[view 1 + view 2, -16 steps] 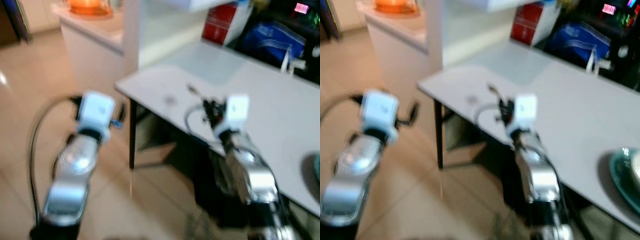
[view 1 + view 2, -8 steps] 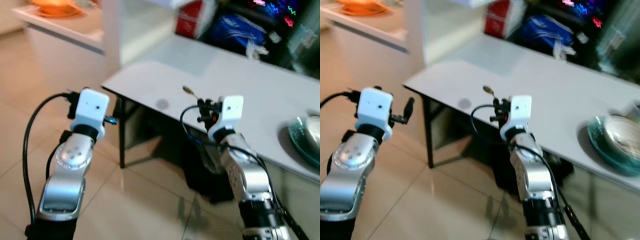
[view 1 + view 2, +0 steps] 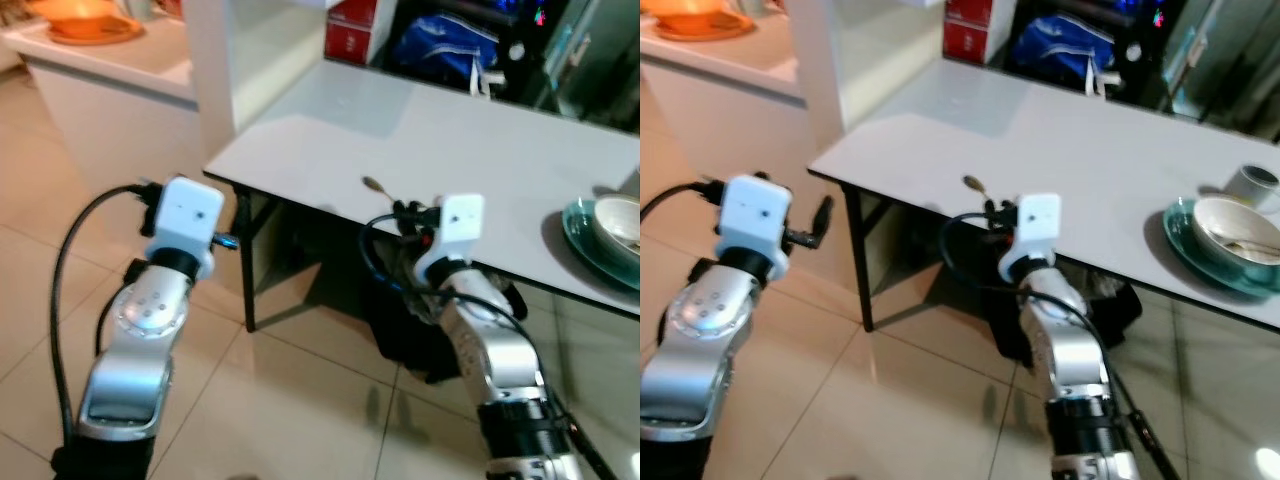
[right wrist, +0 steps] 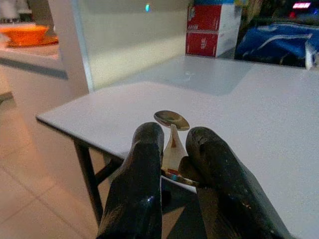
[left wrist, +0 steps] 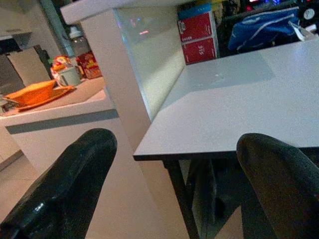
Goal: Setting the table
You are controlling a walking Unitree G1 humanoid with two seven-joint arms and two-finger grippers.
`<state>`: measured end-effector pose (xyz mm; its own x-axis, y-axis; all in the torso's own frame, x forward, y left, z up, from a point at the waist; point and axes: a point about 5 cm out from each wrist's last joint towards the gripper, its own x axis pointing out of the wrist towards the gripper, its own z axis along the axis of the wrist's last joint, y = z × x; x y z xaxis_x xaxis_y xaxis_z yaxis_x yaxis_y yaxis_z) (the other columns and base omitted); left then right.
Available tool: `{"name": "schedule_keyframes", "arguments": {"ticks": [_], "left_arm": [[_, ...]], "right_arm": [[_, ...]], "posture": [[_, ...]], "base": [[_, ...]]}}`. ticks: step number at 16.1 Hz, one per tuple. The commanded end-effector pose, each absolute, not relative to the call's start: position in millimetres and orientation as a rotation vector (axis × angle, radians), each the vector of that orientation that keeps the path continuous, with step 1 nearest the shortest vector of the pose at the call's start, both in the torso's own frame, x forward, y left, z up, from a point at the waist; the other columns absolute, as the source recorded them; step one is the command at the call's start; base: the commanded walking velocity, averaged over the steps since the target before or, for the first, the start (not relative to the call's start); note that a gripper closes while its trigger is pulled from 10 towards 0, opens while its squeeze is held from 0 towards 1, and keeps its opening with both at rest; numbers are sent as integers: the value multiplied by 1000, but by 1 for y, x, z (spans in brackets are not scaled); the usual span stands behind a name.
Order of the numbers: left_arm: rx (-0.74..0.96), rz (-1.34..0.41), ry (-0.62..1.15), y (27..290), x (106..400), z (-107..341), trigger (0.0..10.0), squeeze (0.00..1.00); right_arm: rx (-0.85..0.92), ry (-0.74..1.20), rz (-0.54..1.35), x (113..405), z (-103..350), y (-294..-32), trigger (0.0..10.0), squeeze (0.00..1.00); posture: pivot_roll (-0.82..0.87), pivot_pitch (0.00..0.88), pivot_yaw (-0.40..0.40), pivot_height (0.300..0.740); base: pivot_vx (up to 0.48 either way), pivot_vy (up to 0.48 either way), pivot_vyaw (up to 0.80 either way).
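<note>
While right gripper (image 4: 172,149) pinches one spoon (image 4: 171,120), seemingly one bowl (image 3: 1240,226) waits.

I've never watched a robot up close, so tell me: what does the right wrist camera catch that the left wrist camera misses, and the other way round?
The right wrist view alone has the spoon pinched between the right gripper, bowl pointing out over the white table. The left wrist view alone has the left gripper, fingers wide apart and holding nothing, plus a mug on the counter. Both share the table, the red boxes, the blue bag and the orange dish.
</note>
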<state>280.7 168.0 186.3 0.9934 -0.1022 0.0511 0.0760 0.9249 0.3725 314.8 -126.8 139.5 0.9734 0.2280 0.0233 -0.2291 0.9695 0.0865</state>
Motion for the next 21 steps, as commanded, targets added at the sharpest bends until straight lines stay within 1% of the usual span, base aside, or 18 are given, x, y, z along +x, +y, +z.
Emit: {"name": "schedule_keyframes", "arguments": {"ticks": [1,13,15,16,18,20,21], "left_arm": [[386,-93,-68,168,280,187,10000,0],[389,-108,-57,167,279,185,10000,0],[392,-122,-50,165,279,183,10000,0],[396,-165,-34,161,277,180,10000,0],[455,-235,-7,155,274,172,10000,0],[428,-269,-9,153,270,172,10000,0],[425,-284,-12,152,269,172,10000,0]], "right_arm": [[97,-36,233,317,146,-126,10000,0],[94,-46,228,318,148,-128,10000,0],[73,-74,213,319,151,-130,10000,0],[21,-121,170,318,155,-135,10000,0],[-12,-147,87,317,157,-143,10000,0],[-23,-151,-5,312,157,-151,10000,0],[-21,-153,-21,310,157,-152,10000,0]], "posture": [[74,0,-73,740],[71,0,-76,740],[71,0,-76,740],[68,0,-77,740],[62,0,-75,740],[58,0,-73,740],[58,0,-73,740]], "base": [[428,0,0],[426,0,0],[388,0,0],[0,0,0],[0,0,0],[0,0,0],[0,0,0]]}}
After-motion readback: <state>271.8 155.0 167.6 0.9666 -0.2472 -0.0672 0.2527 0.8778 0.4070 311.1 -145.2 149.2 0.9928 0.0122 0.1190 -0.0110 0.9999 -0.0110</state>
